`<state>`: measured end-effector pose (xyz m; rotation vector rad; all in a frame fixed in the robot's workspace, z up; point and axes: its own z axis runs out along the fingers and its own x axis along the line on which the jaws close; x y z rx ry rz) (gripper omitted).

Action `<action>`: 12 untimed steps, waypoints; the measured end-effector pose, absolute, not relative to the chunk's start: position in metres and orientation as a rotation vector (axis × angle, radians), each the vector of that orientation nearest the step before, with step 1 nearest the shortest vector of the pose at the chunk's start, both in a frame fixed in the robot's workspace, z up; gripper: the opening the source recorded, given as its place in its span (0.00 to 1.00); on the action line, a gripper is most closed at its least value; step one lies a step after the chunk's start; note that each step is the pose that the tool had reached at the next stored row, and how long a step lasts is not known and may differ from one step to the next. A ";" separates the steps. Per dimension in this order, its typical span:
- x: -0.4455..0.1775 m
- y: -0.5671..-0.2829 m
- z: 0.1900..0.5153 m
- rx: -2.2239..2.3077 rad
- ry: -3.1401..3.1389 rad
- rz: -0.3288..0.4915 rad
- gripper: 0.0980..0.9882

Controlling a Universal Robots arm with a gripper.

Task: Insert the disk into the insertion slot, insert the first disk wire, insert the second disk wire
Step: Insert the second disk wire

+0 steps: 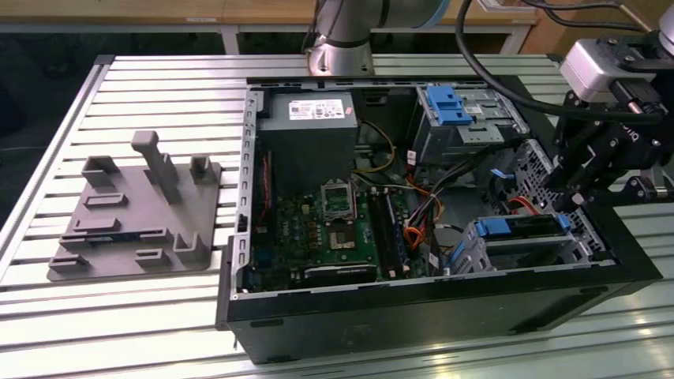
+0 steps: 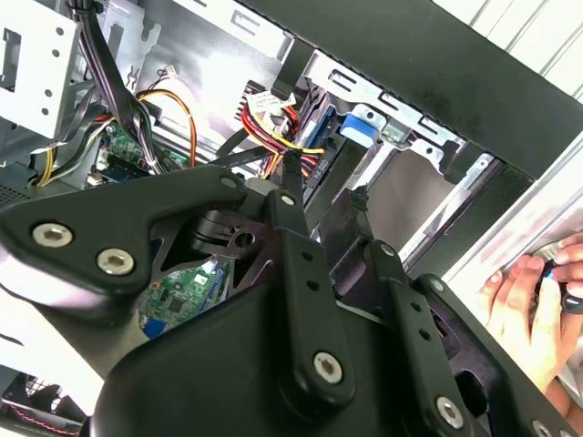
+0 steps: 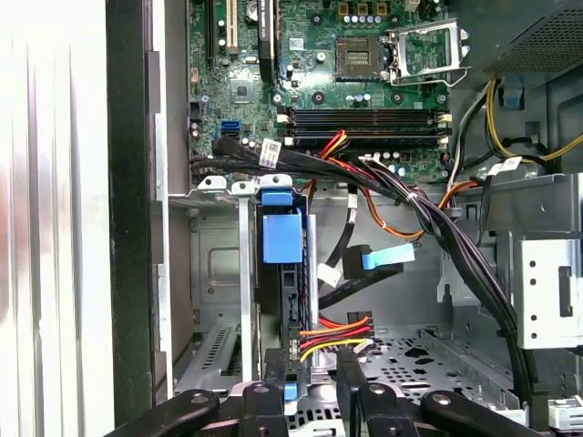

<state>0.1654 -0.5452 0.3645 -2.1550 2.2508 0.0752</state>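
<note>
The second wrist view catches a person's hand (image 2: 526, 305) beside the wall of the black case (image 1: 443, 304). The exterior view instead takes in the whole open case on a slatted aluminium table (image 1: 158, 87), with a grey fixture plate (image 1: 137, 217) toward the exterior view's left. The gripper (image 1: 574, 201) hangs at the exterior view's right, jaws parted, close above the disk (image 1: 523, 227). The disk — grey, framed in bright blue — sits inside the insertion slot (image 1: 471, 251). In the first wrist view the second disk wire (image 3: 386, 258) lies near the disk, its blue plug apart from it, with a red-and-yellow wire bundle (image 3: 342, 330) close by.
</note>
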 end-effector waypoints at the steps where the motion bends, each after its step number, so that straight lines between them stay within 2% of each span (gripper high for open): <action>1: 0.165 -0.545 0.364 -2.155 2.251 0.075 0.29; 7: 0.165 -0.534 0.364 -2.163 2.260 0.056 0.29; 12: 0.165 -0.522 0.364 -2.198 2.298 -0.028 0.29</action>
